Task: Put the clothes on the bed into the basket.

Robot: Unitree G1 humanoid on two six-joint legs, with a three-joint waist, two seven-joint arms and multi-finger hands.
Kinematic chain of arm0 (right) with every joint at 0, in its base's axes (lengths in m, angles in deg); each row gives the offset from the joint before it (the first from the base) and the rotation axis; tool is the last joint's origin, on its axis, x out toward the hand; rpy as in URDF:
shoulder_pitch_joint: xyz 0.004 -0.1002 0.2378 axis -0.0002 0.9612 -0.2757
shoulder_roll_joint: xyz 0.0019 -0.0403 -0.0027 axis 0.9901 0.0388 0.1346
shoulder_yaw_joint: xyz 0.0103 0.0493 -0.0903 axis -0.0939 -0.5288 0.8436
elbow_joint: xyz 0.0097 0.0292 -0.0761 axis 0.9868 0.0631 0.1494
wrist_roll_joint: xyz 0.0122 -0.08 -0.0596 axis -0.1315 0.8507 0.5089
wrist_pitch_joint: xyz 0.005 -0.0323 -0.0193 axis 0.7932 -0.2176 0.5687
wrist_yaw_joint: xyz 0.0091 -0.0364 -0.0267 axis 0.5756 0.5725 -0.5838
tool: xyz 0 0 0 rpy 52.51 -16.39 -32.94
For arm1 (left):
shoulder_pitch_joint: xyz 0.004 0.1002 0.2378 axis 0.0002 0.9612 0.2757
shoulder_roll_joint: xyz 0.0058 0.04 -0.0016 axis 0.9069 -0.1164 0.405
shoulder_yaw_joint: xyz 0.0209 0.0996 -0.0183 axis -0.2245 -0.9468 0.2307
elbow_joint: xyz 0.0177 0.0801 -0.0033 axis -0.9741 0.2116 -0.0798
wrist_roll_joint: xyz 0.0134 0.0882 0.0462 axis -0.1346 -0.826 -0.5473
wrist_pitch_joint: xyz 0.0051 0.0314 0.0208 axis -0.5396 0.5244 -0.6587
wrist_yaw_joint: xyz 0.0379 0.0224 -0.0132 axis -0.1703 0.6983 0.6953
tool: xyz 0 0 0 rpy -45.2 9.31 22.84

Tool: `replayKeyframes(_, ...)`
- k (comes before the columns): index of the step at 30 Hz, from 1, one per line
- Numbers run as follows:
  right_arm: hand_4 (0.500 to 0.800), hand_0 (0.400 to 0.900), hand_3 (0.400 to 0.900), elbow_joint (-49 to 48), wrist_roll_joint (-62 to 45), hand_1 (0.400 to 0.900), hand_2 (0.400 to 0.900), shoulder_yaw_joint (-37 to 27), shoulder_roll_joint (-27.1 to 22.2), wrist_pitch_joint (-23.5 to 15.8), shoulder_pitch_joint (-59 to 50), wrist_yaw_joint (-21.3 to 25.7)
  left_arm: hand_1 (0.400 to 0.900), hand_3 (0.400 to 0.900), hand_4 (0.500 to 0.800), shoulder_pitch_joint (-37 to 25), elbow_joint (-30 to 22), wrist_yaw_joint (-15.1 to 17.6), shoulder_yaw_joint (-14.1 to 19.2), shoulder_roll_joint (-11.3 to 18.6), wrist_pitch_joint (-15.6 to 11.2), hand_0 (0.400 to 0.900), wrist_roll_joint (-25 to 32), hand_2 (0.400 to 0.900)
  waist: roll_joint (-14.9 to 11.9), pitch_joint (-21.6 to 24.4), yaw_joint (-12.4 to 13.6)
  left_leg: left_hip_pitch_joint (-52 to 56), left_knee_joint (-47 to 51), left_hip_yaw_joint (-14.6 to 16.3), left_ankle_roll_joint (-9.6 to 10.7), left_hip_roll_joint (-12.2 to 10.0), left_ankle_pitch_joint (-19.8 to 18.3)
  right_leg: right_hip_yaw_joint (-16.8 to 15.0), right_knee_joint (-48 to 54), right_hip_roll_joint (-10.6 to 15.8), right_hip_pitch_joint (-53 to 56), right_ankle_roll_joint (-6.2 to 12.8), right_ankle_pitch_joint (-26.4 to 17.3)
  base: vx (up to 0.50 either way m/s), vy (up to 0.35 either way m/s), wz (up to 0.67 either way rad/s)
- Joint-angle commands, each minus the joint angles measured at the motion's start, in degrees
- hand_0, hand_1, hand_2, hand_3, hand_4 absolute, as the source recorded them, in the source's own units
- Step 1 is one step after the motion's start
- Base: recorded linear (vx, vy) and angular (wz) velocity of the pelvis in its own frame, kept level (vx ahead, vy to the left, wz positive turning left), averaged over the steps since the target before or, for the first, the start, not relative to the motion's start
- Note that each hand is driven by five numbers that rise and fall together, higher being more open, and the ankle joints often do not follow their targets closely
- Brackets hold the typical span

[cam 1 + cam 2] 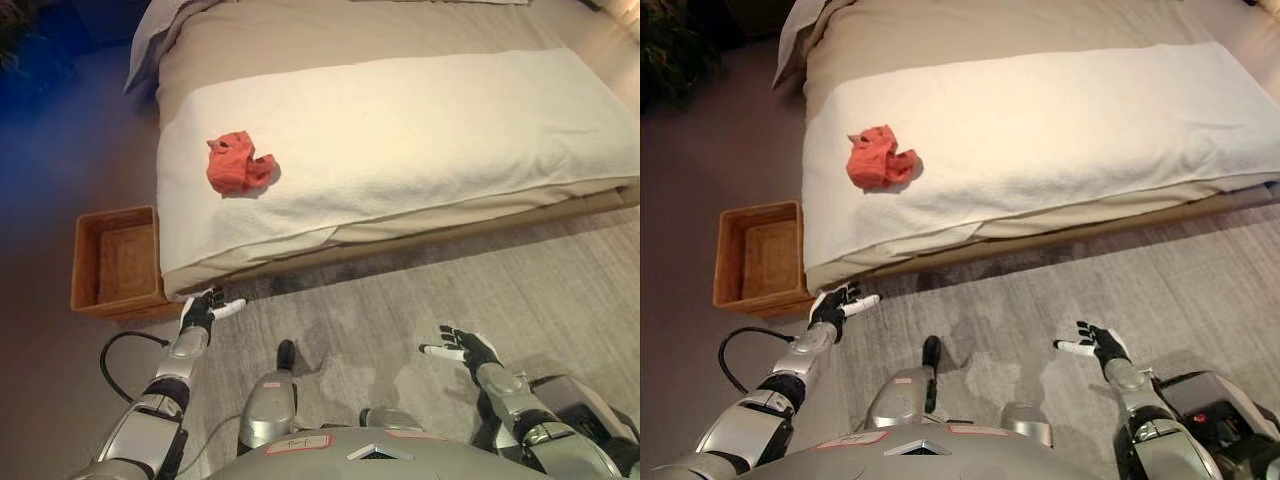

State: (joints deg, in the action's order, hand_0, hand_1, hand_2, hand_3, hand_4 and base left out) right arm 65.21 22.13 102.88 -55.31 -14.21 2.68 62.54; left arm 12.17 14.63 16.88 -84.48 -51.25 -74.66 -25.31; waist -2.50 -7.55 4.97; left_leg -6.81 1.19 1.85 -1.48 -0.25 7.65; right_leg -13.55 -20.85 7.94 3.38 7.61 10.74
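While the crumpled orange-red garment (238,164) is lying untouched on the white-blanketed bed (420,130), both hands, left hand (203,309) and right hand (463,346), are hanging empty with fingers spread; I'm guessing reaching comes next, then the empty brown wicker basket (92,262).

Bed (420,130) cut off at top — basket (115,260) partly behind its corner.

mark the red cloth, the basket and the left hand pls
red cloth (237,165), left eye view, middle of the crumpled heap on the bed.
basket (88,262), left eye view, left wall of the wicker box on the floor.
left hand (203,308), left eye view, middle of the open hand.
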Motion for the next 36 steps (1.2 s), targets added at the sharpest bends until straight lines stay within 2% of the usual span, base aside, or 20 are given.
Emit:
replayKeyframes(1,0.800,0.900,0.900,-2.21,0.35,0.900,0.900,0.21,-3.10,-1.96,-3.10,0.41,0.900,0.900,0.800,-2.71,-4.64,0.60,0.31,3.12,-3.88,0.900,-0.43,0.900,-0.47,2.59,1.12,-5.11,-3.41,-1.51,2.97,-3.13,1.43,0.34,-3.70,2.30,1.06,1.01,-23.85,0.36,0.447,0.23)
replayKeyframes(2,0.800,0.900,0.900,-2.32,0.58,0.900,0.900,0.19,-3.05,-1.78,-2.89,0.50,0.900,0.900,0.800,-2.71,-5.82,0.38,0.05,2.91,-3.75,0.900,-0.46,0.900,0.69,2.10,0.75,-2.89,-3.87,-2.12,1.16,-1.56,-0.24,1.23,-10.37,2.78,-1.58,-0.43,-30.03,0.17,0.240,0.17)
replayKeyframes(3,0.800,0.900,0.900,-2.33,0.58,0.900,0.900,0.20,-3.06,-1.78,-2.89,0.50,0.900,0.900,0.800,-2.71,-5.84,0.38,0.06,2.91,-3.74,0.900,-0.47,0.900,0.62,2.00,0.72,-2.84,-3.94,-2.12,1.15,-1.47,-0.29,1.23,-10.57,2.86,-1.57,-0.43,-29.89,0.27,0.367,0.24)
replayKeyframes(5,0.800,0.900,0.900,-2.40,0.13,0.900,0.900,0.12,-2.84,-1.75,-2.66,0.47,0.900,0.900,0.800,-3.15,-6.02,0.18,-0.08,2.86,-3.66,0.900,-0.67,0.900,1.71,1.08,-0.21,-0.58,-4.05,-2.62,-0.35,-0.57,-1.60,1.66,-16.62,1.30,-4.87,-1.00,-31.40,0.20,0.274,0.10)
replayKeyframes(7,0.800,0.900,0.900,-2.31,0.31,0.900,0.900,-0.03,-2.68,-1.65,-2.17,0.27,0.900,0.900,0.800,-3.19,-5.42,-0.17,-0.01,2.72,-3.63,0.900,-1.09,0.900,2.50,0.89,-0.96,2.16,-3.81,-2.40,-1.06,0.27,-3.46,4.03,-17.68,3.03,-8.37,-1.08,-29.98,0.30,0.281,0.03)
replayKeyframes(9,0.800,0.900,0.900,-1.68,0.08,0.900,0.900,-0.57,-2.69,-1.60,-1.64,0.00,0.900,0.900,0.800,-3.26,-4.39,-0.48,0.18,2.22,-3.66,0.900,-0.73,0.900,2.81,1.23,-2.50,5.88,-3.22,-2.30,-0.88,1.34,-5.65,8.15,-10.33,2.91,-13.98,-1.26,-23.36,0.39,0.188,0.18)
replayKeyframes(10,0.800,0.900,0.900,-1.67,0.07,0.900,0.900,-0.55,-2.69,-1.61,-1.61,0.00,0.900,0.900,0.800,-3.27,-4.31,-0.50,0.16,2.21,-3.71,0.900,-0.72,0.900,2.64,0.88,-2.90,6.38,-3.21,-2.68,-0.85,1.57,-5.89,8.53,-10.72,3.23,-13.45,-1.32,-22.67,0.38,0.044,0.37)
replayKeyframes(11,0.800,0.900,0.900,-0.97,-0.28,0.900,0.900,-1.41,-2.56,-1.70,-1.36,0.08,0.900,0.900,0.800,-3.93,-3.14,-0.57,0.25,1.83,-3.65,0.900,-0.87,0.900,1.67,0.95,-3.99,8.62,-2.87,-2.74,-0.42,3.00,-7.69,11.33,-1.95,3.94,-15.65,-0.20,-21.88,0.39,0.005,0.46)
replayKeyframes(12,0.800,0.900,0.900,-0.73,-0.47,0.900,0.900,-1.80,-2.44,-1.68,-1.25,0.08,0.900,0.900,0.800,-4.27,-2.26,-0.61,0.50,1.61,-3.65,0.900,-1.02,0.900,0.98,0.60,-4.98,10.45,-2.52,-3.14,-0.09,3.71,-8.59,13.05,2.95,4.34,-16.33,0.63,-22.28,0.40,0.012,0.44)
replayKeyframes(13,0.800,0.900,0.900,-0.72,-0.47,0.900,0.900,-1.79,-2.46,-1.69,-1.23,0.08,0.900,0.900,0.800,-4.29,-2.17,-0.63,0.50,1.57,-3.70,0.900,-1.02,0.900,1.25,0.16,-5.28,11.15,-2.43,-3.51,-0.05,3.45,-8.90,13.56,3.18,4.21,-15.37,0.62,-22.01,0.31,-0.014,0.39)
replayKeyframes(16,0.800,0.900,0.900,-0.67,-0.33,0.900,0.900,-2.75,-2.45,-1.62,-0.41,0.22,0.900,0.900,0.800,-5.41,-0.66,-0.67,0.93,1.36,-3.82,0.900,-1.72,0.900,0.47,-0.34,-7.87,16.34,-0.51,-5.23,1.07,3.81,-11.19,16.52,16.45,4.02,-17.60,2.95,-25.20,0.35,-0.014,0.48)
replayKeyframes(19,0.800,0.900,0.900,-0.74,-0.05,0.900,0.900,-3.34,-2.37,-1.71,0.15,0.21,0.900,0.900,0.800,-5.52,-0.21,-0.86,1.30,1.19,-3.94,0.900,-2.69,0.900,-0.01,-0.27,-9.28,19.28,0.11,-6.12,1.53,3.98,-13.03,17.08,22.68,2.80,-19.69,4.38,-27.22,0.28,0.018,0.33)
replayKeyframes(24,0.800,0.900,0.900,-1.46,-0.15,0.900,0.900,-4.11,-2.72,-1.62,1.97,-0.48,0.900,0.900,0.800,-4.23,-1.35,-1.37,1.03,0.86,-3.83,0.900,-3.73,0.900,-1.00,0.38,-10.13,23.24,0.43,-8.03,2.05,3.45,-15.34,13.65,23.35,2.28,-19.76,5.66,-31.11,0.27,-0.045,0.27)
replayKeyframes(26,0.800,0.900,0.900,-1.54,-0.33,0.900,0.900,-4.44,-2.76,-1.54,2.60,-0.86,0.900,0.900,0.800,-3.74,-1.42,-1.50,0.79,0.77,-3.74,0.900,-4.08,0.900,-2.24,1.22,-10.60,24.40,0.69,-9.16,2.38,4.00,-15.38,12.27,22.11,2.74,-19.33,5.84,-32.10,0.25,-0.095,0.23)
replayKeyframes(29,0.800,0.900,0.900,-1.50,-0.31,0.900,0.900,-4.51,-2.83,-1.52,2.85,-1.12,0.900,0.900,0.800,-3.30,-1.37,-1.50,0.76,0.74,-3.52,0.900,-4.38,0.900,-2.18,2.11,-10.71,26.19,1.34,-9.92,2.79,3.27,-16.00,11.78,20.80,2.22,-18.83,5.58,-31.41,0.22,-0.081,0.12)
replayKeyframes(31,0.800,0.900,0.900,-1.50,-0.35,0.900,0.900,-4.56,-3.12,-1.55,2.59,-1.13,0.900,0.900,0.800,-3.05,-1.51,-1.15,1.17,0.90,-3.12,0.900,-4.52,0.900,-1.16,3.28,-10.90,27.69,1.74,-10.98,3.82,0.84,-16.67,13.28,18.43,1.39,-19.79,4.39,-28.02,0.28,-0.137,0.10)
replayKeyframes(32,0.800,0.900,0.900,-1.49,-0.48,0.900,0.900,-4.35,-3.19,-1.57,2.21,-1.19,0.900,0.900,0.800,-3.17,-1.43,-0.89,1.25,0.86,-3.20,0.900,-4.47,0.900,-0.82,3.40,-10.94,28.13,1.81,-10.85,4.23,0.15,-16.50,13.69,18.13,0.88,-19.83,4.20,-28.10,0.21,-0.149,0.05)
replayKeyframes(36,0.800,0.900,0.900,-0.96,-0.58,0.900,0.900,-3.84,-4.22,-1.74,1.30,-0.93,0.900,0.900,0.800,-4.33,-0.15,-0.24,0.67,0.80,-3.25,0.900,-4.47,0.900,0.59,3.49,-11.55,25.25,-4.55,-12.04,7.23,-3.63,-12.15,15.13,15.85,-1.84,-19.56,1.54,-24.34,0.20,-0.161,0.27)
